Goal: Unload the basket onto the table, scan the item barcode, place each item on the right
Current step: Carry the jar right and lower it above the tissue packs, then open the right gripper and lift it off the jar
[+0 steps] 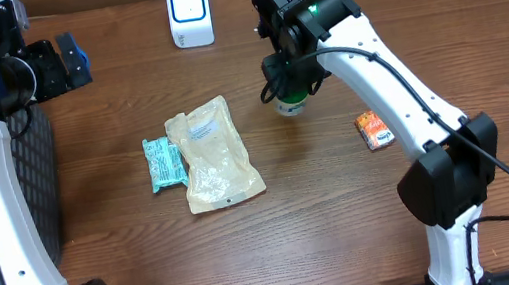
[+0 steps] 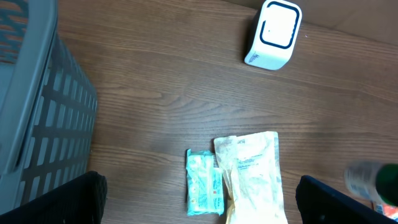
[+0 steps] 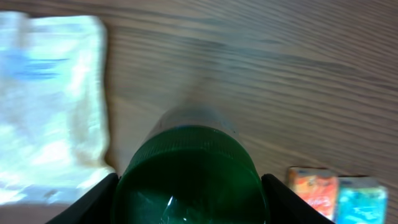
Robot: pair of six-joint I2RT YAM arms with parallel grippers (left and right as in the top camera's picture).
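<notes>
My right gripper (image 1: 288, 85) is shut on a bottle (image 1: 290, 107) with a dark green cap, holding it upright over the table's middle. In the right wrist view the green cap (image 3: 189, 177) fills the gap between both black fingers (image 3: 93, 200). The bottle also shows as a blur at the right edge of the left wrist view (image 2: 373, 180). The white scanner (image 1: 189, 13) with a blue-rimmed window stands at the back of the table, left of the bottle, and shows in the left wrist view (image 2: 273, 34). My left gripper (image 1: 72, 60) hangs open at the far left, holding nothing.
A beige pouch (image 1: 214, 154) and a teal packet (image 1: 164, 163) lie side by side left of the bottle. An orange packet (image 1: 374, 130) lies to the right, beside my right arm. A grey slatted basket (image 1: 38, 185) stands at the left edge.
</notes>
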